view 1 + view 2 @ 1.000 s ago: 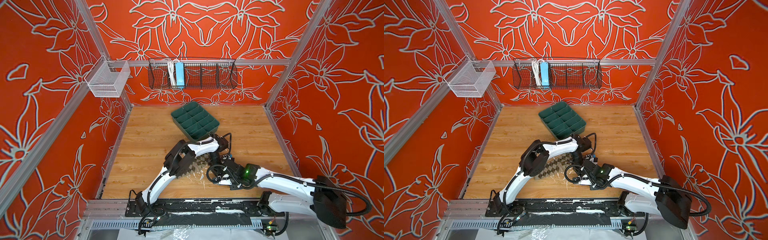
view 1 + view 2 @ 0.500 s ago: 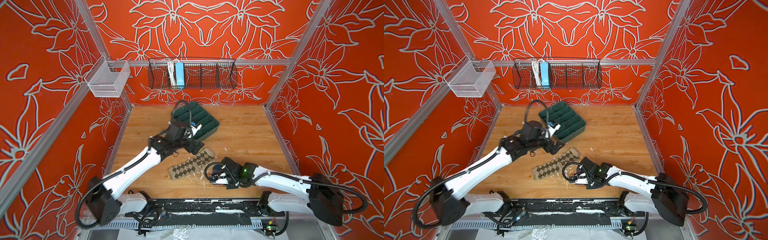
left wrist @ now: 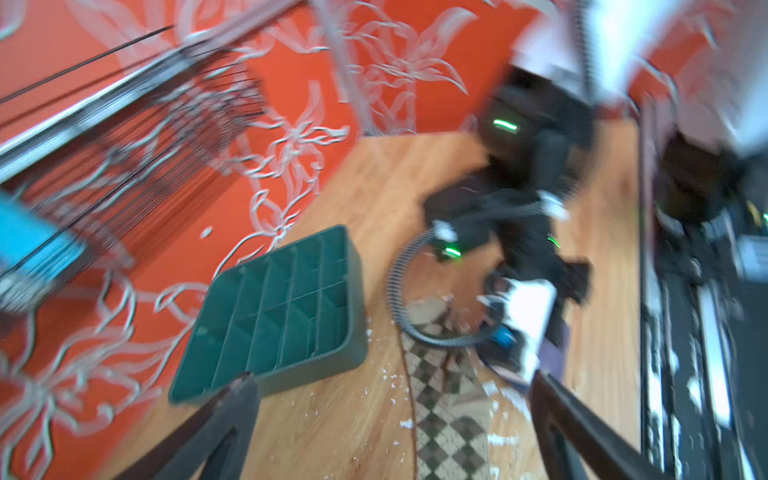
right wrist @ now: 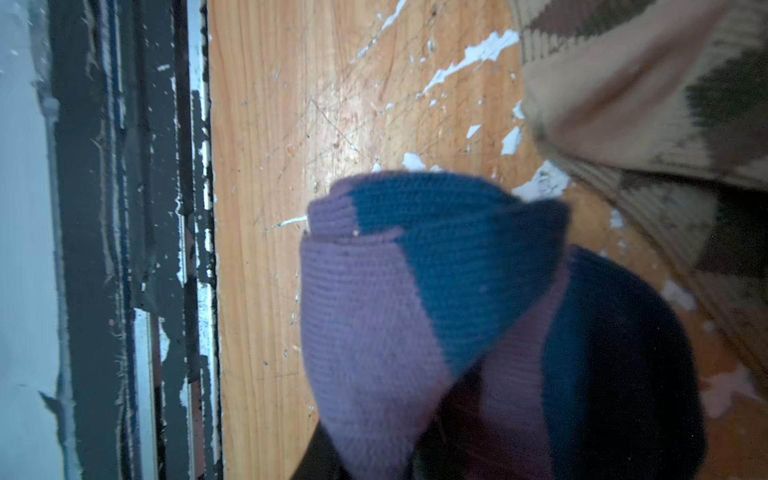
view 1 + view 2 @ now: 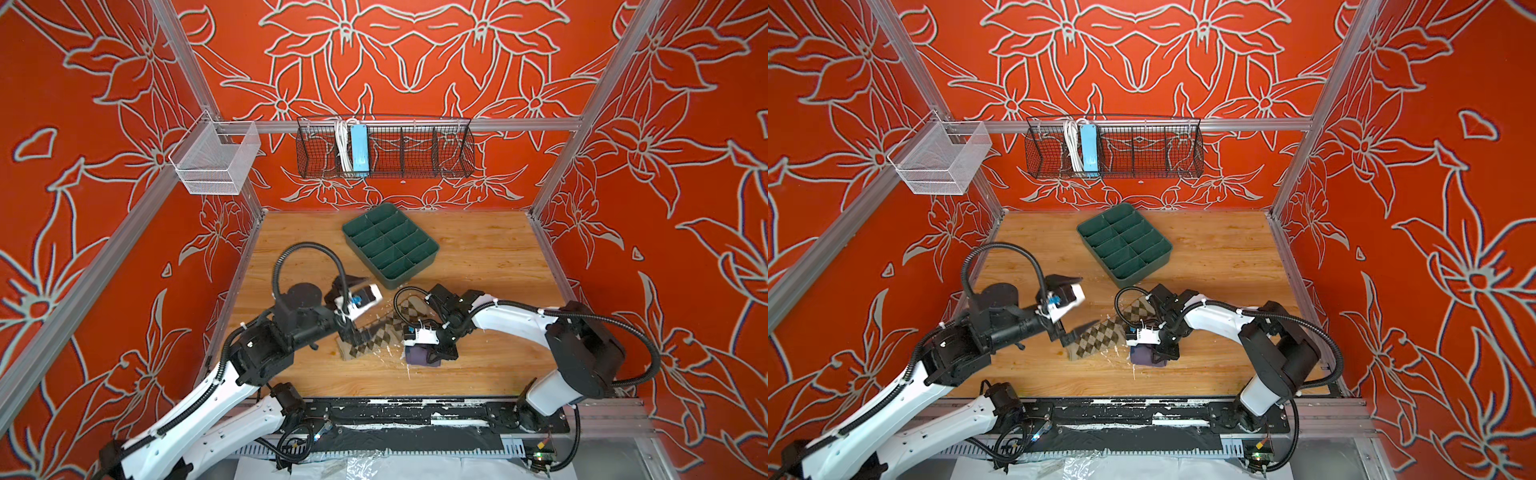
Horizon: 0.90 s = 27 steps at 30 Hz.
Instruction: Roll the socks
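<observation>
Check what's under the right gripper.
The purple sock, bunched and pinched by the right gripper, on the wooden table. Its fabric hides the jaw tips; the arm covers part of the argyle sock.

Both top views are bright and sharp, with even light from above. The arms [image 5: 249, 353] cast only soft, faint shadows on the table [image 5: 478, 257]. The left wrist view is smeared in parts, and the wire basket [image 3: 124, 124] is just streaks. In the right wrist view the purple sock [image 4: 374, 311] looks clear, with a dark shadow on its blue part. The beige sock [image 4: 644, 104] is fuzzy.
</observation>
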Motion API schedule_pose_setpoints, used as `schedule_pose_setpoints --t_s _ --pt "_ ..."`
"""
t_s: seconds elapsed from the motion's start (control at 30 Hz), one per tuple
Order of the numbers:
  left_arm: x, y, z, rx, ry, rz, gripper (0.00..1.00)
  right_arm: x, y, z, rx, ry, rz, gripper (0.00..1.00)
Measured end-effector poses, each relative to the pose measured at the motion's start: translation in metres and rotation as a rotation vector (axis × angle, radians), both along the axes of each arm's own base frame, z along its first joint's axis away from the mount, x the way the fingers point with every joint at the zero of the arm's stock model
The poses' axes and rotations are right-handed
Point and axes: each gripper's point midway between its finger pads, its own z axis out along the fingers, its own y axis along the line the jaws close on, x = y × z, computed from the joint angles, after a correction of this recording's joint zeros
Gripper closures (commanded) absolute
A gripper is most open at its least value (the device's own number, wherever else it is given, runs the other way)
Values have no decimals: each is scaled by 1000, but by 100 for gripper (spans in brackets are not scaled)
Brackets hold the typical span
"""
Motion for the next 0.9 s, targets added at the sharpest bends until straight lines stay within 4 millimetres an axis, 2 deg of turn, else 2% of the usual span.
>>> schedule_pose_setpoints --t_s 0.1,0.2,0.23,0.3,0.37,0.5,0.67,0.77,0.87,0.9 --pt "-25 -29 -49 174 -87 -135 3 3 -1 -2 12 62 -25 100" --pt "-43 -52 -118 368 -172 -233 8 6 -1 -2 10 125 -41 100" --pt "-49 -58 -146 442 -184 -266 10 7 0 -2 4 146 -45 100" --pt "-56 -66 -188 554 -194 -306 13 7 1 -3 -5 180 -50 100" --pt "-52 -70 -214 623 -200 -298 14 7 1 -3 -15 208 -50 100" --pt "-33 -85 -232 647 -228 -219 20 6 2 -3 -23 234 -47 100" --pt "-5 -100 -239 638 -219 -118 40 6 1 -2 -22 233 -43 100" --pt "6 -102 -250 641 -191 -77 63 6 1 -2 -22 233 -42 100" --pt "10 -104 -261 653 -178 -49 98 8 1 -1 -21 227 -46 100" --pt "12 -106 -260 650 -178 -34 100 10 -1 -1 -24 213 -51 96"
